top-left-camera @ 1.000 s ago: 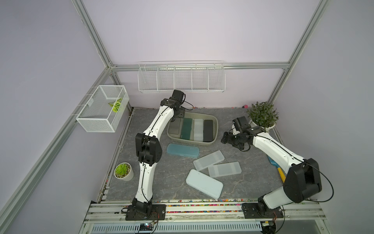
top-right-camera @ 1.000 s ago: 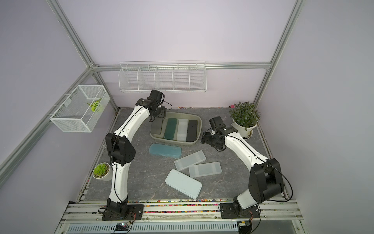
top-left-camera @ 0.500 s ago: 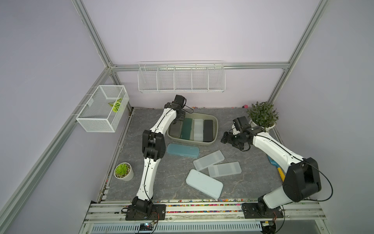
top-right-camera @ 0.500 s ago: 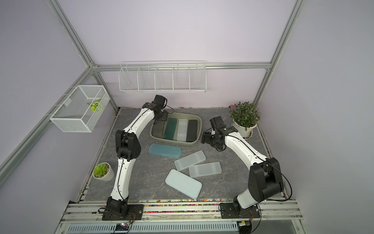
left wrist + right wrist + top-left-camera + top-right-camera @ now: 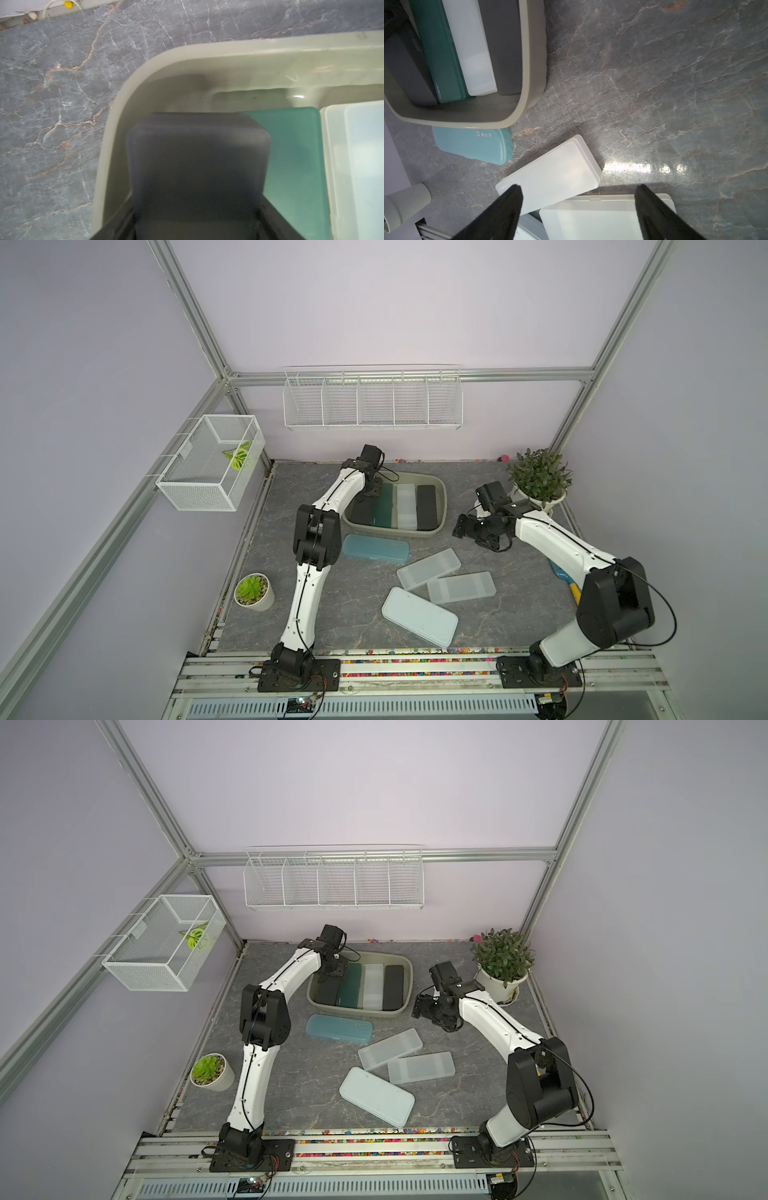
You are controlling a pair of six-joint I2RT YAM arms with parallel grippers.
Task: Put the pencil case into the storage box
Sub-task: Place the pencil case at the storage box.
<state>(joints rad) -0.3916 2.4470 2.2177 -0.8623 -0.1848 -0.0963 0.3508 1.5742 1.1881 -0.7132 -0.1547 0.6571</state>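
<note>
Both differ: left fingers [image 5: 116, 226] grip the dark pencil case [image 5: 197, 166] inside the storage box [image 5: 270, 46]; right fingers [image 5: 506, 209] spread wide, holding nothing.

In left end effector [image 5: 369, 494] a pencil case [image 5: 197, 166], inside storage box [image 5: 441, 506], three cases [image 5: 406, 506] alongside toward right end effector [image 5: 460, 526], four cases [image 5: 376, 548] on desk [image 5: 353, 605] before both end effectors.

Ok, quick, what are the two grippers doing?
Left gripper: closed on the dark case.
Right gripper: open, empty.
</note>
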